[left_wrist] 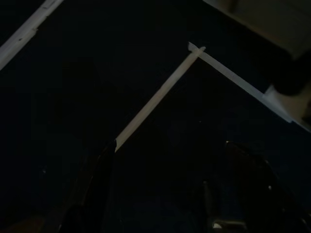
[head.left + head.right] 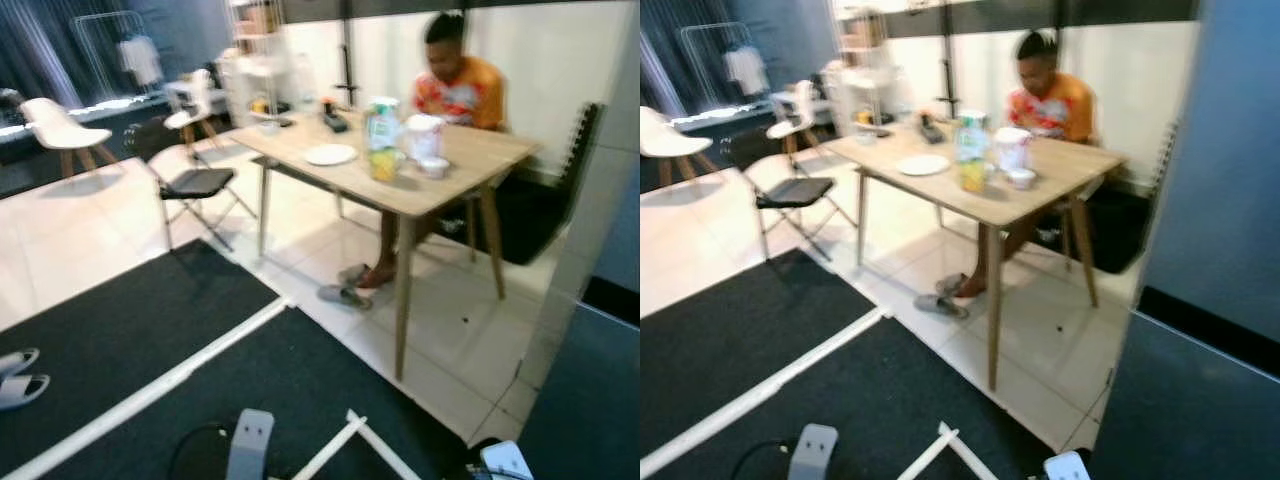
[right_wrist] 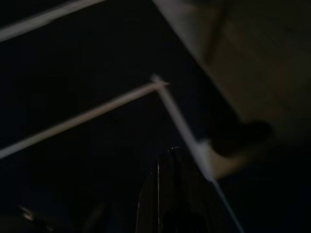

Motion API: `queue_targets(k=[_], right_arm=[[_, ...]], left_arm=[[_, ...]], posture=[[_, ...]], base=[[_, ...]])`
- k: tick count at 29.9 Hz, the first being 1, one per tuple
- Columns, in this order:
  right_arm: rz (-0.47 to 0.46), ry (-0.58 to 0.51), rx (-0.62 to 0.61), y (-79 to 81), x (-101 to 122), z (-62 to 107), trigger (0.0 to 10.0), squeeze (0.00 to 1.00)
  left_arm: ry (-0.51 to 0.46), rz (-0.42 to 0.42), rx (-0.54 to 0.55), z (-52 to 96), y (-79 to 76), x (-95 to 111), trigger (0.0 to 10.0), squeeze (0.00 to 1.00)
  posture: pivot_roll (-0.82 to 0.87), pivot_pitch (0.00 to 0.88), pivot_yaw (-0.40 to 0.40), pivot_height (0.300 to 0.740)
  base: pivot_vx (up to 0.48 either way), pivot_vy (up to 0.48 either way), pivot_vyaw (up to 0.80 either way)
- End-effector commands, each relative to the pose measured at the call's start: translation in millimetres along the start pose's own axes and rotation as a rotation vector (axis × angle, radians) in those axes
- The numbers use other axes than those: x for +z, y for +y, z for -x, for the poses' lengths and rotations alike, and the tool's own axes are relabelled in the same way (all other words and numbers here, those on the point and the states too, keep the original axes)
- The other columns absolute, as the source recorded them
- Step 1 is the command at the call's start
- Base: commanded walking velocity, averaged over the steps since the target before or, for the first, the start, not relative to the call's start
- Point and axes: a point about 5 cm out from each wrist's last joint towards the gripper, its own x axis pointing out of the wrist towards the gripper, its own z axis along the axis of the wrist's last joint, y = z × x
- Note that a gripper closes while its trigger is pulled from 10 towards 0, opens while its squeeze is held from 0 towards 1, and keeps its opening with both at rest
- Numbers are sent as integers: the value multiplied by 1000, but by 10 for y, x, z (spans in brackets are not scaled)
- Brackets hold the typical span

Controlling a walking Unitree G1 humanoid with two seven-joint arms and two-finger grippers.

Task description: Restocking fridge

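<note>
Ahead, both eye views are showing bottles and tubs waiting near the tabletop edge, beside a seated person. Left hand is hanging open over the dark mat; right hand is hanging closed, idle.

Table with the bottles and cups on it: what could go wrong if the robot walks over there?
It might trip on the slippers lying by the table leg, or on the white tape edging the black mats. The carton, cups and plate stand together, so a clumsy reach could topple them. A person sits close behind, within bumping range.
</note>
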Motion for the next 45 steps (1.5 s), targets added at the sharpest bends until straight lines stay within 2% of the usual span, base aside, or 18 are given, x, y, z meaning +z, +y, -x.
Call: queue_targets(k=[1,17,20,22,37,45], right_arm=[[-4,8,-1,1,-27,8,10000,0],[-23,-11,7,32,-15,0,10000,0],[-46,-29,-28,0,1,5,10000,0],[-100,-36,-51,-25,11,3,10000,0],[-128,-53,-66,4,48,-21,10000,0],[-206,-74,-98,63,37,-37,10000,0]], left_arm=[[48,10,4,36,12,-137,10000,0],[26,28,-34,24,-47,-106,10000,0],[27,24,-30,22,-41,-100,10000,0],[24,11,-25,19,-34,-85,10000,0],[-9,12,-26,-11,-43,19,10000,0],[-19,-31,-33,-19,81,137,10000,0]], posture=[[-114,81,90,740],[-124,87,105,740],[-126,92,108,740],[-129,95,109,740],[-123,95,118,740],[-79,62,203,740]], base=[[0,0,800],[0,0,800],[0,0,588],[0,0,0],[237,0,0],[273,0,0]])
